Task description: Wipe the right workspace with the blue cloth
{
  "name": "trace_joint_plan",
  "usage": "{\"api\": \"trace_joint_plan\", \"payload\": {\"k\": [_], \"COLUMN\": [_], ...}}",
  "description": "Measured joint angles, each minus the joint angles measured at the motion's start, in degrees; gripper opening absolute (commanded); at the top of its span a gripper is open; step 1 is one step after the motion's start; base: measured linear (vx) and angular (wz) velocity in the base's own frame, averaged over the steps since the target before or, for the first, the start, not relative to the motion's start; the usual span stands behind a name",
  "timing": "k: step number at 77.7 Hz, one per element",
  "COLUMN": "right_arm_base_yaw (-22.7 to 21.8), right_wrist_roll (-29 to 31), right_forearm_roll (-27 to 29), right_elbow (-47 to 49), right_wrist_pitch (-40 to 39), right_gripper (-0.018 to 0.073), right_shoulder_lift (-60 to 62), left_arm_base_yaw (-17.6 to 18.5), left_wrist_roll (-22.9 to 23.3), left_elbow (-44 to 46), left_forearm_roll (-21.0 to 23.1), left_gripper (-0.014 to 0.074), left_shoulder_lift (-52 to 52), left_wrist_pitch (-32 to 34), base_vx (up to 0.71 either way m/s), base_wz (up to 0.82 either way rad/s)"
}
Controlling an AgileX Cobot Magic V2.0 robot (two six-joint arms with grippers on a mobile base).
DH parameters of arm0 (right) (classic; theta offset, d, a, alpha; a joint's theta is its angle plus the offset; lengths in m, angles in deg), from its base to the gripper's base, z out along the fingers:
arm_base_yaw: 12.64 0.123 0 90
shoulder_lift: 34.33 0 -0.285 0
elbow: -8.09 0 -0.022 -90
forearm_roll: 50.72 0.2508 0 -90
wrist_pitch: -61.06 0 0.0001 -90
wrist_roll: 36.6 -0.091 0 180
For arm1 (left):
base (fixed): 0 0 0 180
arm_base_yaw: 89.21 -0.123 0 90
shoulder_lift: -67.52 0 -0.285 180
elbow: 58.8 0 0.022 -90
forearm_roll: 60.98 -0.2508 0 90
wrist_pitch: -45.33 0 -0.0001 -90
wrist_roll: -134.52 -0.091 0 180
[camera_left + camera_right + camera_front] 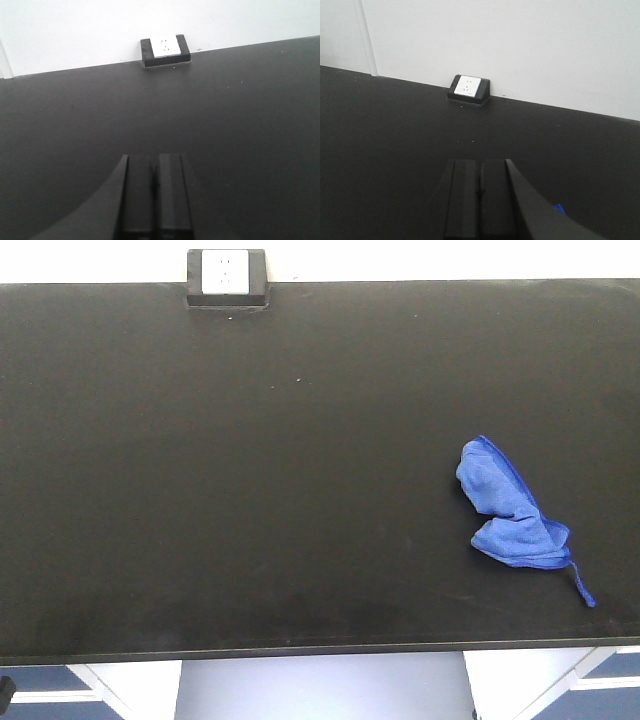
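Black pads of the right gripper (480, 197) pressed flat together, nothing between them; it hangs over the near part of the bench (250, 490), pointing at the far socket box (468, 89). Left gripper (155, 195) likewise closed and empty, same heading. Neither touches anything.

Cloth (510, 510): bunched, lying on the right half of the bench toward the near edge, its loop (583, 587) trailing nearest the edge. In the right wrist view only a blue sliver (559, 209) peeks past the gripper body.

Risks, my reading: jaws must open first, or a descent just shoves the cloth. A pinch on the loop alone would drag it unfolded, or off the near edge.

Not visible: both arms in the front view; gripper heights unclear.
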Motion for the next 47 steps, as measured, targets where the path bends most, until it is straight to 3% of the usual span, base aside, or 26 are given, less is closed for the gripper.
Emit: {"api": "trace_joint_plan", "payload": {"k": [9,21,32,47], "right_arm_base_yaw": [0.00,0.00,0.00,0.00], "right_wrist_roll": [-1.63,-10.82,-16.18,-16.78], "right_forearm_roll": [-4.28,-13.69,-18.64,-21.59], "right_elbow": [-0.05,-5.05,-17.13,-34.45], "right_wrist_pitch": [0.00,-3.57,-11.36,-21.74], "right_gripper": [-0.0008,-0.0008,-0.0008,-0.0008], "right_shoulder_lift": [0.33,4.45,10.85,18.42], "left_arm_base_yaw": [0.00,0.00,0.00,0.00], "left_wrist_roll": [0.00,0.00,0.00,0.00], "left_elbow": [0.00,0.00,0.00,0.00], "left_forearm_roll": [0.00,0.00,0.00,0.00], "left_gripper": [-0.0006,-0.0006,-0.0006,-0.0006], "left_shoulder_lift": [0.00,0.00,0.00,0.00], "left_wrist_pitch": [0.00,0.00,0.00,0.00], "base_vx": [0.00,0.00,0.00,0.00], "base_wz": [0.00,0.00,0.00,0.00]}}
